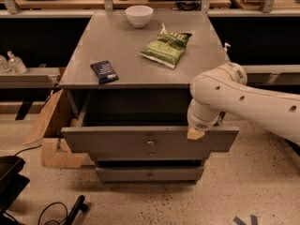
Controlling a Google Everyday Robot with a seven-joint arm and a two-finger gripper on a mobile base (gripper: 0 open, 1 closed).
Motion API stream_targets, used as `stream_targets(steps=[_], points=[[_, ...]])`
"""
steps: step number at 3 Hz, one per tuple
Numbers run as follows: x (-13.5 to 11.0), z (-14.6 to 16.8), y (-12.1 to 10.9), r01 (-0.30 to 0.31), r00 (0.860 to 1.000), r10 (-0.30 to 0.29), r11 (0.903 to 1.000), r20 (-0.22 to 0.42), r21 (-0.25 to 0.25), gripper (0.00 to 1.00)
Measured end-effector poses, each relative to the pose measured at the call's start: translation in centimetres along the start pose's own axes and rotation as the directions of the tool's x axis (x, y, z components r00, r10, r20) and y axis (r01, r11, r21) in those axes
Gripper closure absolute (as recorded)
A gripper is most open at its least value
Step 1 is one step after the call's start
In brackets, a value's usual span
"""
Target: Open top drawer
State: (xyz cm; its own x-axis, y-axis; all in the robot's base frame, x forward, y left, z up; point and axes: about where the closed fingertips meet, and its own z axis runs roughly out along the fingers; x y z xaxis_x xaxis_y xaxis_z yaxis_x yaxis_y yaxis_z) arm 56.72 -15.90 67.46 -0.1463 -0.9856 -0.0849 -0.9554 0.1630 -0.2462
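Note:
The top drawer (117,142) is a wide matte grey drawer with a small round metal knob (150,143) at its centre. It stands pulled well out from under the grey cabinet top (131,50), with a dark gap behind its front. Two narrower grey drawers (150,175) sit shut below it. My gripper (195,133) hangs from the white arm (243,97) at the upper edge of the drawer front, right of the knob. Its tip touches or hooks that edge.
On the cabinet top lie a white bowl (139,15), a green chip bag (167,47) and a dark blue packet (104,71). A cardboard box (51,135) stands left of the cabinet. Black cables and a black object (11,182) lie on the floor at front left.

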Motion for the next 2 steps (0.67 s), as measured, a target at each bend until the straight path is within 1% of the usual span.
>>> stream_targets(steps=[1,2], points=[[0.00,0.04,0.04,0.001,1.000,-0.001,1.0000,-0.001,-0.001,0.74],[0.00,0.02,0.04,0.001,1.000,-0.001,1.0000,-0.001,-0.001,0.50]])
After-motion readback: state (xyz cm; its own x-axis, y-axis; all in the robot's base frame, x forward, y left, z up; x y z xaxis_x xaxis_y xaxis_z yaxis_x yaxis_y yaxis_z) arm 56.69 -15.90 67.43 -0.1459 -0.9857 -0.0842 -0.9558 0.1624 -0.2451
